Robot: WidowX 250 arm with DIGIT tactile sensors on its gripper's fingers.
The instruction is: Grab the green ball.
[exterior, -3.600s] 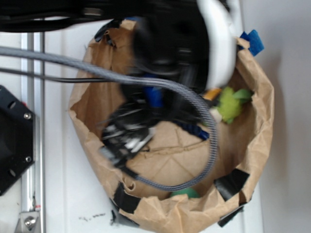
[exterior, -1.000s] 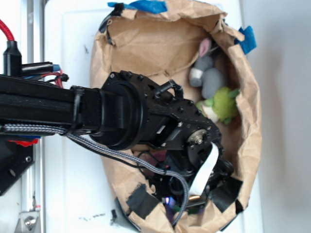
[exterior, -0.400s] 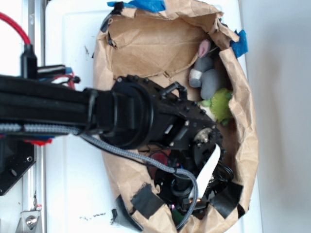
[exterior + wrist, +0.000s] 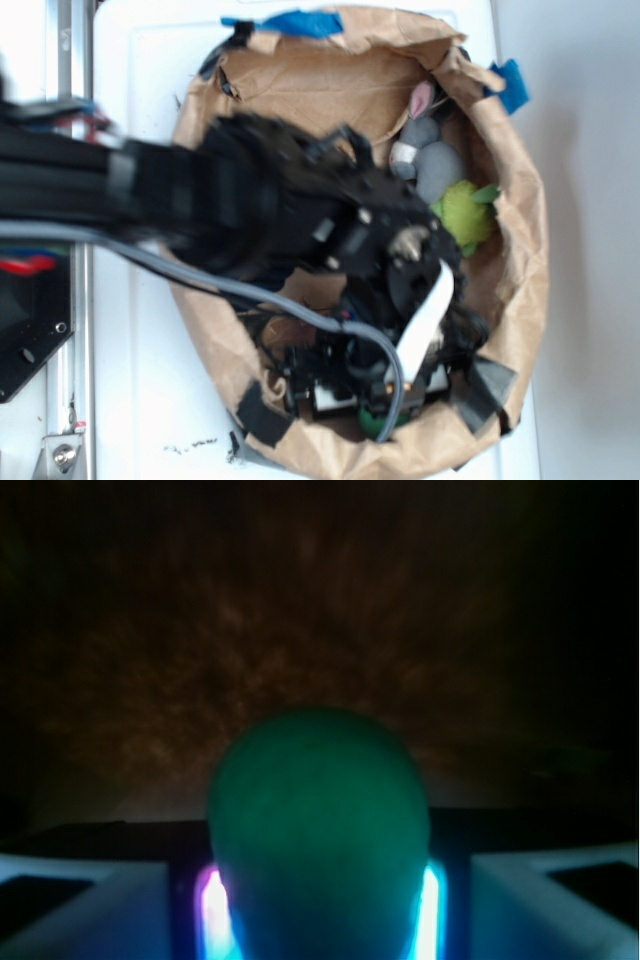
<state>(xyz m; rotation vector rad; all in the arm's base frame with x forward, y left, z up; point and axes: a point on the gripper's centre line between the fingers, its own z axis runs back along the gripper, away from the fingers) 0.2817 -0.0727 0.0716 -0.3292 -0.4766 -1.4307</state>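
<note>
The gripper [image 4: 318, 920] is squeezed on the green ball [image 4: 318, 830]. One finger [image 4: 80, 905] is on the left of the ball and one on the right. The ball sits low down in the near part of the brown paper bag [image 4: 520, 250]. A fuzzy green toy [image 4: 465, 213] and a gray bunny [image 4: 430, 160] lie farther back, on the right side of the bag.

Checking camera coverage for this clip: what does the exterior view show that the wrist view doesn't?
Only the exterior view shows the crumpled brown paper bag, the grey plush rabbit, the fuzzy lime-green plush toy and the black robot arm. Only the wrist view shows the smooth dark green ball filling the space between the lit pads. Both catch that ball; outside, just a green sliver.
</note>
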